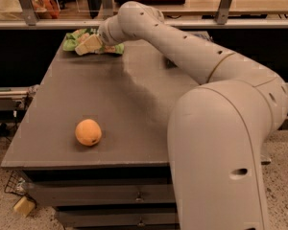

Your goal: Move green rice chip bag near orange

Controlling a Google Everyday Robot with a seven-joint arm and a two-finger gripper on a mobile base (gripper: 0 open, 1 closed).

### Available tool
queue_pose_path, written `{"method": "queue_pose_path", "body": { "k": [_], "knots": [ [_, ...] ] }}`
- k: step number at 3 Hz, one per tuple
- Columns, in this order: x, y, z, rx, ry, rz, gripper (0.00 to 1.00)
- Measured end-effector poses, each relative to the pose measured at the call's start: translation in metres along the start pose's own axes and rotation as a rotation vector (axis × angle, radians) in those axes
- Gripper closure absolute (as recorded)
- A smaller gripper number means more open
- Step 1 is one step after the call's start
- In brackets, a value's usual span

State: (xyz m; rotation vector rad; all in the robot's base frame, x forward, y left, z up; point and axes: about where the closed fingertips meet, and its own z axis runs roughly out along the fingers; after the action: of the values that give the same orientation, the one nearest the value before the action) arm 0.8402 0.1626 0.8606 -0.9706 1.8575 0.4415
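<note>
Cream-coloured and blunt, our hand sits at the far left corner of the counter, right on or against the crinkly bright green rice chip bag. Whether it is spread wide, narrowed or already clamped on the foil, we cannot tell from this angle. The bag lies low and rumpled by the back edge of the grey counter, with green foil showing on both sides of our hand. Behind the hand, our pale jointed arm runs back over the counter's right half to its bulky base in the foreground. The small round matte orange fruit rests near the front left edge, well apart from the bag.

We judge the bag to be light, soft and puffed with air. Its film looks slick and likely to crumple or slip out of a shallow pinch, and the chips inside would crack under a hard squeeze. The best hold, we think, is a raised fold or the crimped end seam, not across the belly. A low carry should end just beside the orange without nudging it, since it would roll.
</note>
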Motion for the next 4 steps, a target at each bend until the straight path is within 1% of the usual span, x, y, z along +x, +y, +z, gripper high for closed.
{"method": "queue_pose_path", "body": {
  "k": [1,2,3,4],
  "knots": [
    [-0.009,-0.007,-0.015,0.045,-0.007,0.001,0.0],
    [-0.006,-0.014,-0.021,0.071,0.002,0.016,0.0],
    [0.001,-0.018,-0.019,0.075,0.018,0.035,0.15],
    [0.011,-0.02,-0.013,0.072,0.033,0.061,0.38]
  ]
}}
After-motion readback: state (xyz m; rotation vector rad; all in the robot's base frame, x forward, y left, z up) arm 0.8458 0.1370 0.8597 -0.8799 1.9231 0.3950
